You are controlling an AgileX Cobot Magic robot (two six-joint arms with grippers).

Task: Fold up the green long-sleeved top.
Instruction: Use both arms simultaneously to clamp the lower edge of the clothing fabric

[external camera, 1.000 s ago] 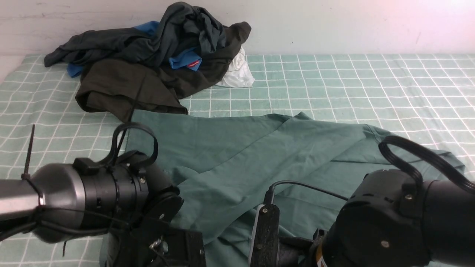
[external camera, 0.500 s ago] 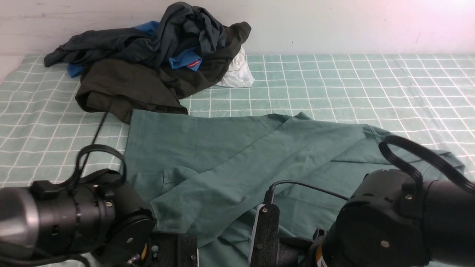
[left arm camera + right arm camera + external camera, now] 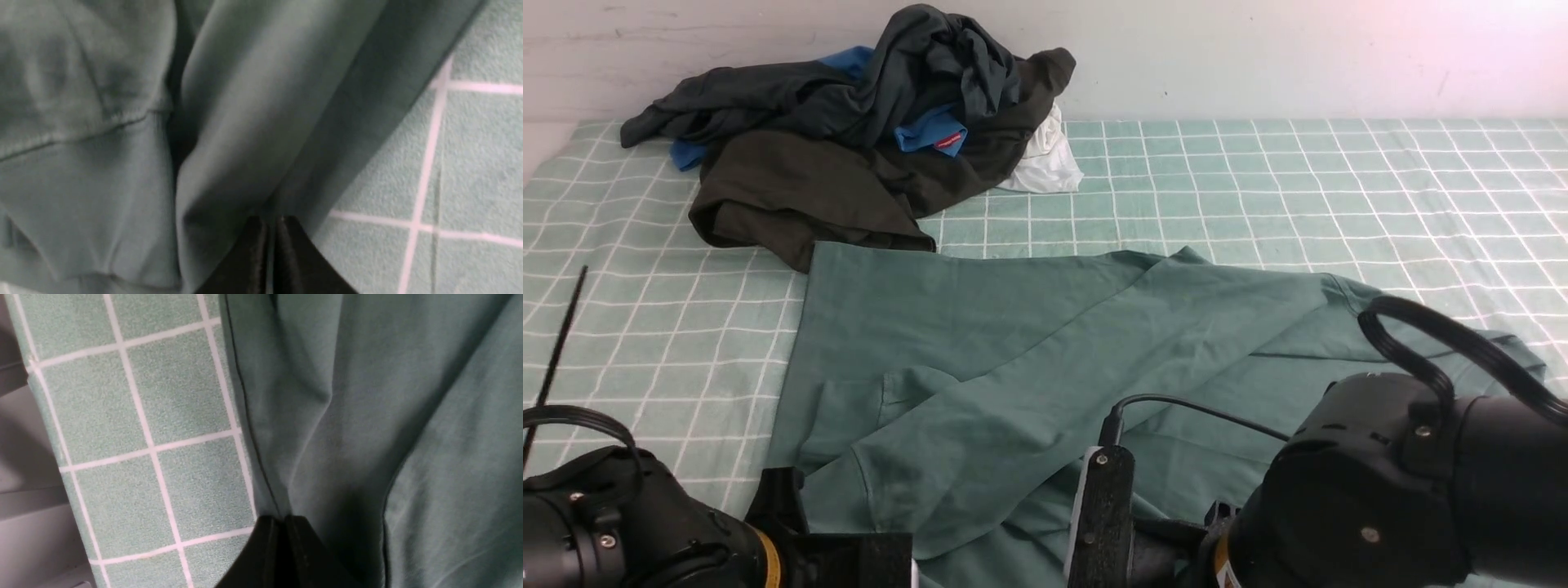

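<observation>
front view: the green long-sleeved top [image 3: 1045, 343] lies rumpled across the near middle of the counter [image 3: 1258, 180], its far corner touching the dark pile [image 3: 849, 122]; both arms sit low at its near edge; left wrist view: the left tool [image 3: 270, 228] is pressed together, empty, just over soft matte knit beside a stitched seam; right wrist view: the right tool [image 3: 282, 524] pinches the thin hem edge; once the left has hold too, i'd lift both evenly, holding the limp cloth taut so it lands flat.
</observation>
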